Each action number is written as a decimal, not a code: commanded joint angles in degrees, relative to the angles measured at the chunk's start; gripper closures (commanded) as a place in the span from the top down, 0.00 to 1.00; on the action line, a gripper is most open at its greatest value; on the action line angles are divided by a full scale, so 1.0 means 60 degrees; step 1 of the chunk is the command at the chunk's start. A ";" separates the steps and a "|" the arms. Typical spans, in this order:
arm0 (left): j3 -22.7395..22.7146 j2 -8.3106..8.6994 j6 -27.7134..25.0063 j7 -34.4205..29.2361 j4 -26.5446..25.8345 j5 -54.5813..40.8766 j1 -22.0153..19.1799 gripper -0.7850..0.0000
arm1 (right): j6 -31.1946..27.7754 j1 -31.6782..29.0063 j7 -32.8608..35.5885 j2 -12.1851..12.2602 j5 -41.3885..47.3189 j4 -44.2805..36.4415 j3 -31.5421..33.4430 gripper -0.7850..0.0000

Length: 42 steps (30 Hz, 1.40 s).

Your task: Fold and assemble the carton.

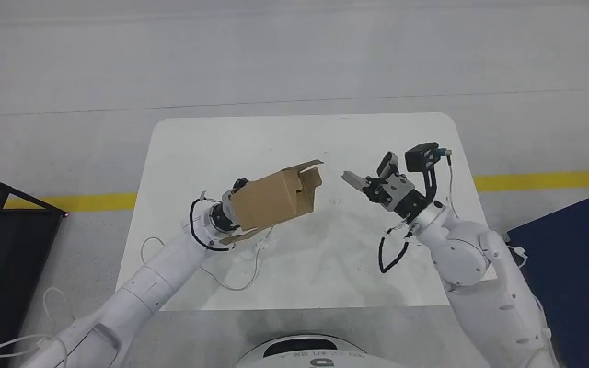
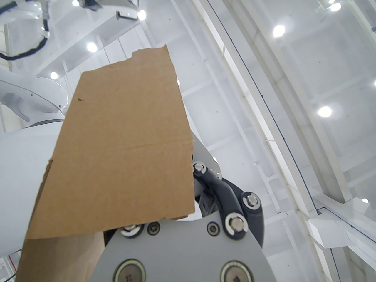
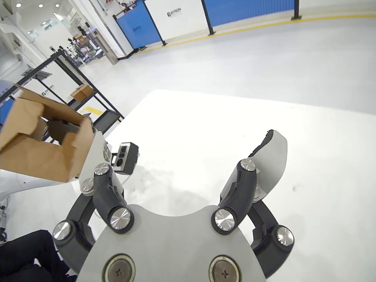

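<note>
- Carton [image 1: 276, 198]: brown cardboard, raised clear above the bench [image 1: 386, 267] and tilted. It is opened into a sleeve, and its open end faces the free arm. The flaps at that end stand loose and unfolded, one jutting past the mouth.
- Left pincer [image 1: 237, 189]: clamped on the carton at the end away from the open mouth. A broad panel [image 2: 123, 148] lies across its wrist view, so you cannot see exactly where the fingers meet the board.
- Right pincer [image 3: 188, 154]: spread wide and carrying nothing. It sits above the bench, near the carton's open end but apart from it.
- Step in hand, as you may judge it: the body is formed and the end flaps are not yet closed.
- Next move, likely: bring your right pincer to a loose flap and press it inward along its crease. Keep the left grip steady so the sleeve does not twist or collapse.
</note>
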 commanded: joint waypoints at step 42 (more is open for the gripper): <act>0.0476 0.0221 -0.0040 -0.0040 -0.0361 -0.0257 0.0034 0.00 | -0.1434 0.1427 -0.0728 -0.0049 0.1767 0.1345 -0.0129 1.00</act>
